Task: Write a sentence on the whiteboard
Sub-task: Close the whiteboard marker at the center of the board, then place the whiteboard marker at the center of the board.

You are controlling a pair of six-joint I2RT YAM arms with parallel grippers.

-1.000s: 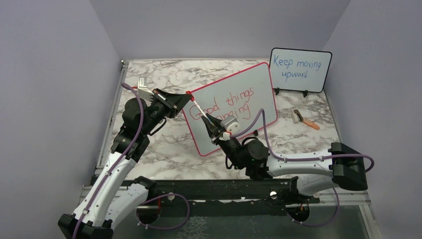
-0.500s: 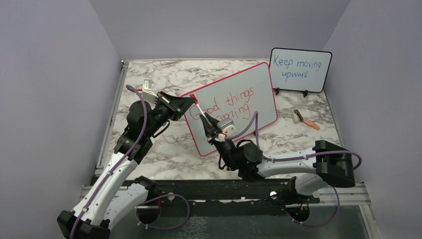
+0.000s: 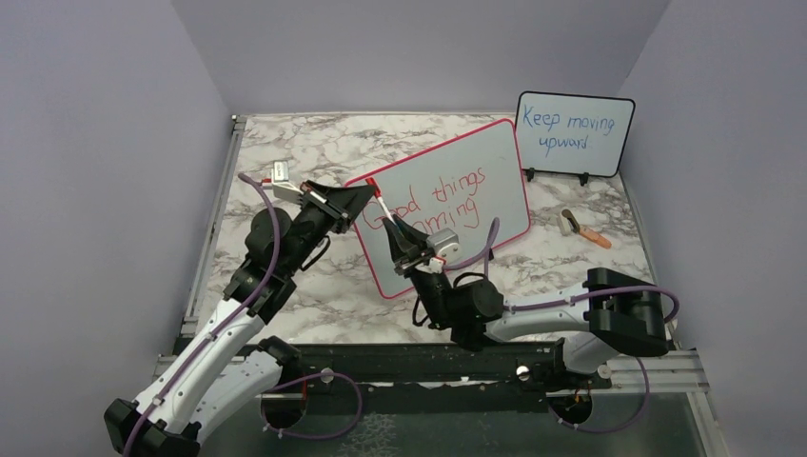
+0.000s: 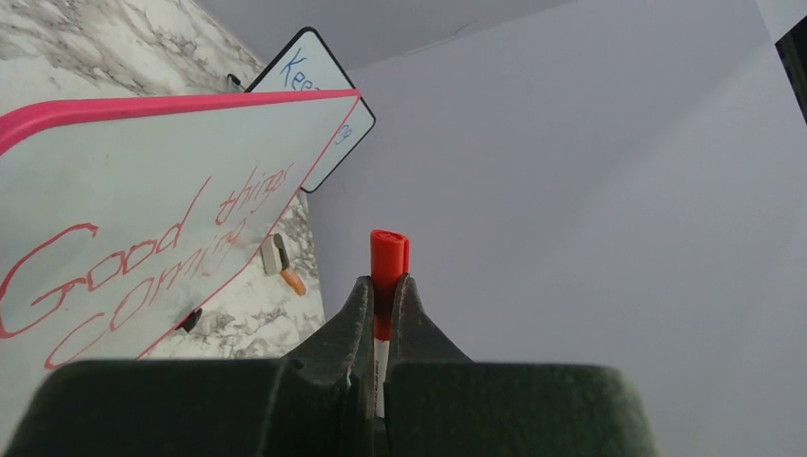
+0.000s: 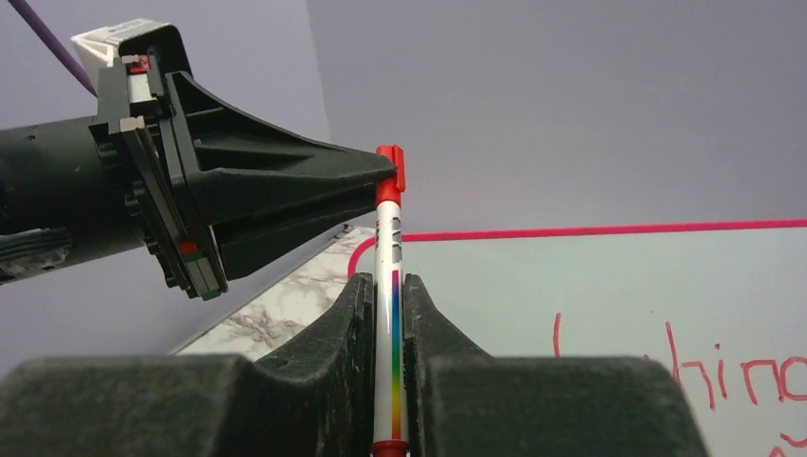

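The whiteboard (image 3: 500,195) sits in the middle of the marble table (image 3: 285,143), turned at a slant. It is white with a thin red edge. The sentence (image 3: 433,202) is on it in red marker. It says "Good things coming" in two lines, with "Good things" on top and "coming" under it.

Both arms meet near the left end of the whiteboard. The right gripper (image 5: 388,286) is clenched on a marker (image 5: 391,243). The marker is white with a rainbow stripe down its side. It sticks up out of the two black fingers. A red cap (image 5: 390,171) sits on the far end of the marker.

The left gripper (image 4: 383,286) comes in from the left side. It is squeezed tight on the red cap, with one finger on each side of it. So each claw holds one end of the same marker. In the view from above, the marker is just over the left part of the whiteboard, near the word "Good".

At the back right stands a small board (image 3: 575,133) with a black edge and blue words, "Keep moving upward". A little grey and orange thing (image 3: 582,227) lies on the table to the right of the whiteboard
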